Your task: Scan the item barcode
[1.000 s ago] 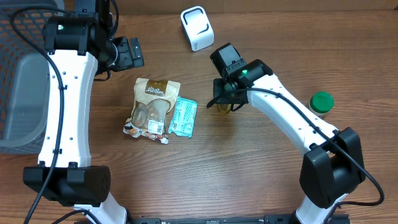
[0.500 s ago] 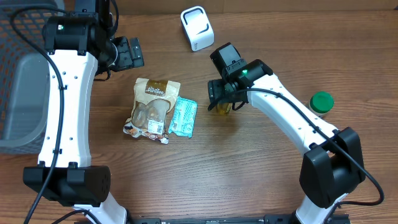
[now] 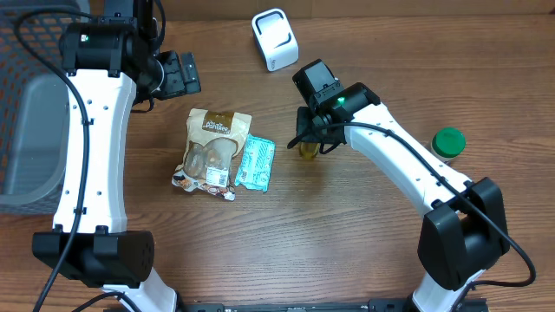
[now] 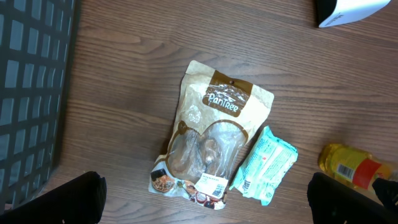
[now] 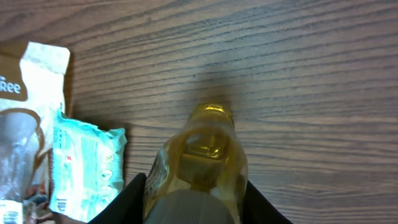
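A yellow bottle [image 3: 308,148] with a grey cap stands on the wood table right of centre. My right gripper [image 3: 310,137] is over it. In the right wrist view its two black fingers press against both sides of the yellow bottle [image 5: 199,155] near the cap, with the right gripper [image 5: 196,193] shut on it. The white barcode scanner [image 3: 274,39] stands at the back, apart from the bottle. My left gripper [image 3: 178,74] hangs open at the back left, and in its own view the left gripper [image 4: 205,199] holds nothing, with the bottle [image 4: 348,165] at the right edge.
A brown snack pouch [image 3: 212,147] and a teal packet [image 3: 256,162] lie side by side left of the bottle. A green-lidded jar [image 3: 448,143] stands at the right. A dark wire basket [image 3: 26,130] fills the left edge.
The right gripper's jaws spread wider around the yellow bottle and then closed in on its sides. The left arm has not moved.
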Robot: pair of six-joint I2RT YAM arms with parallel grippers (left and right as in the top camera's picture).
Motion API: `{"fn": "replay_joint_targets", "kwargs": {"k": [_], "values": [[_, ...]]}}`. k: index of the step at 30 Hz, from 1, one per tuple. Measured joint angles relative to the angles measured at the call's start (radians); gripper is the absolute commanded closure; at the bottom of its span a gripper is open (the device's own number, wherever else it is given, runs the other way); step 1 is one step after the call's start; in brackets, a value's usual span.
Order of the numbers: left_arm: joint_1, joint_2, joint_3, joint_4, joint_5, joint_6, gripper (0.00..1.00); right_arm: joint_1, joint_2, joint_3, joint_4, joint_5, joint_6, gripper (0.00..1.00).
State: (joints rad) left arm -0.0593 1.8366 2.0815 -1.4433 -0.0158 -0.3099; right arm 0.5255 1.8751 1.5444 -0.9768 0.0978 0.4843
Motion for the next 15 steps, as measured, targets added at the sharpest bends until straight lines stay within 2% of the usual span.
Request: {"fn": "replay_joint_targets", "kwargs": {"k": [9, 15], "values": [[0.0, 0.0, 0.0, 0.0, 0.0, 0.0, 0.01, 0.0, 0.0, 0.006, -0.03, 0.008, -0.217, 0.72], [0.0, 0.0, 0.0, 0.0, 0.0, 0.0, 0.0, 0.0, 0.0, 0.008, -0.038, 0.006, -0.275, 0.72]]}}
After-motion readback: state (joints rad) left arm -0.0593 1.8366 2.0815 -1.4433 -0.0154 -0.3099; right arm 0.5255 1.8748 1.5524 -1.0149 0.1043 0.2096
